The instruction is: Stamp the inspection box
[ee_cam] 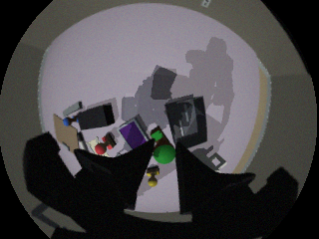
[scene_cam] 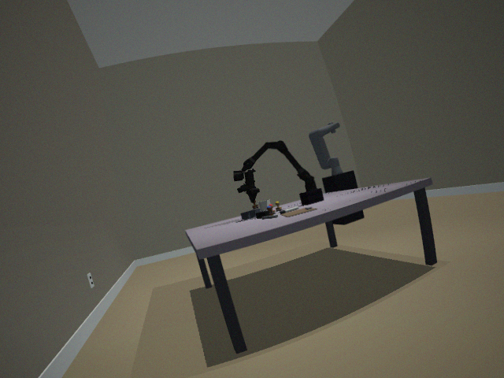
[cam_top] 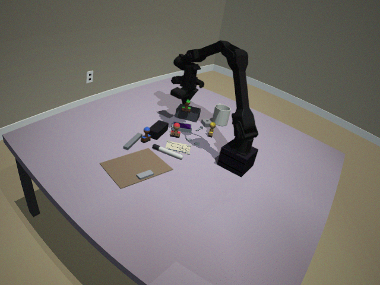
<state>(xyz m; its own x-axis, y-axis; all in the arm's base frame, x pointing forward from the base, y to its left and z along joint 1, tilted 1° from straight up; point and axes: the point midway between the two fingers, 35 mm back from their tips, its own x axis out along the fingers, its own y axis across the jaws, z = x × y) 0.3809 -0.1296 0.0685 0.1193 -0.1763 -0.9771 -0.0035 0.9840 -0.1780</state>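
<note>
My gripper (cam_top: 186, 100) (ee_cam: 165, 142) is shut on a green-knobbed stamp (cam_top: 186, 108) (ee_cam: 164, 154) with a brown body and green marks. The stamp hangs upright, just above and in front of the dark tray in the top view. The ink pad (cam_top: 183, 125) (ee_cam: 133, 134) has a purple surface and lies open, to the left of the held stamp in the wrist view. The cream card (cam_top: 177, 147) lies flat nearer the front, with a printed box outline; finer marks are too small to read. The held stamp's lettering and underside cannot be read.
Red (cam_top: 176, 130), blue (cam_top: 146, 135) and yellow (cam_top: 211, 129) stamps stand around the pad. Also there are the dark tray (cam_top: 193, 116), black block (cam_top: 158, 130), mug (cam_top: 221, 115), small grey block (cam_top: 206, 122), marker (cam_top: 168, 152), grey bar (cam_top: 132, 141) and brown board (cam_top: 132, 167).
</note>
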